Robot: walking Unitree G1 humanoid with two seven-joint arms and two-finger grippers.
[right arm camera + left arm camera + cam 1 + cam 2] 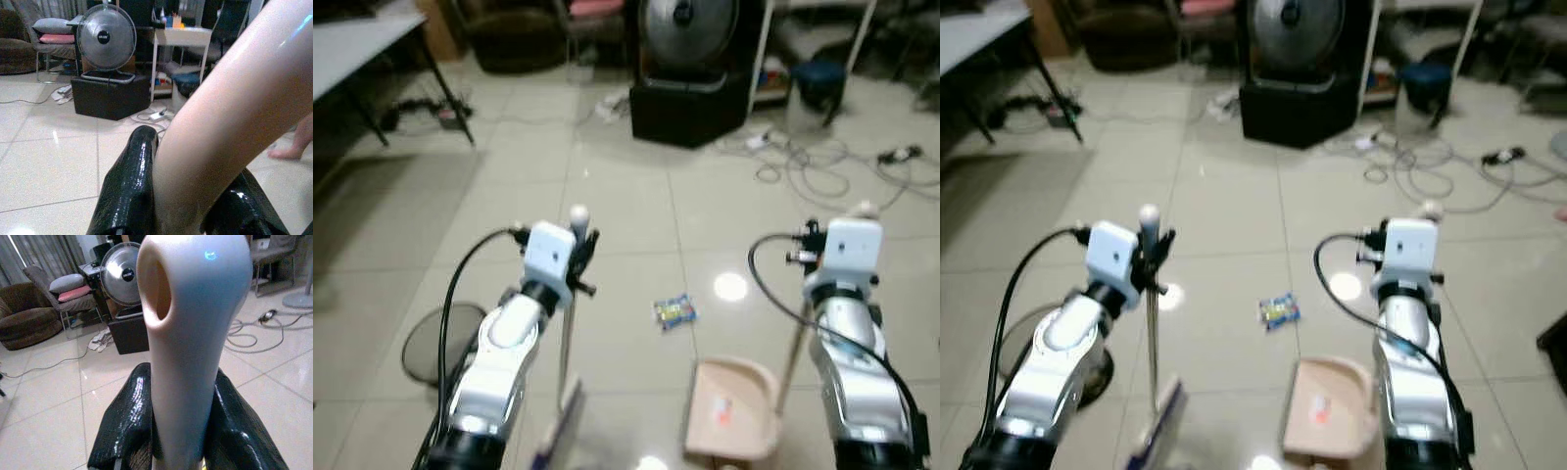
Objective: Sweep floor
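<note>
Left gripper clamped on the broom, right gripper apparently closed around the dustpan handle, with a wrapper lying unswept on the tiled floor ahead.

Fan, floor cables, table

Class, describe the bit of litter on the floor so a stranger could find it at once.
Start at the black box under the fan and come toward the robot across the tiles. Between the broom and the pink dustpan lies a small crumpled wrapper, the one blue and yellow thing there.
</note>
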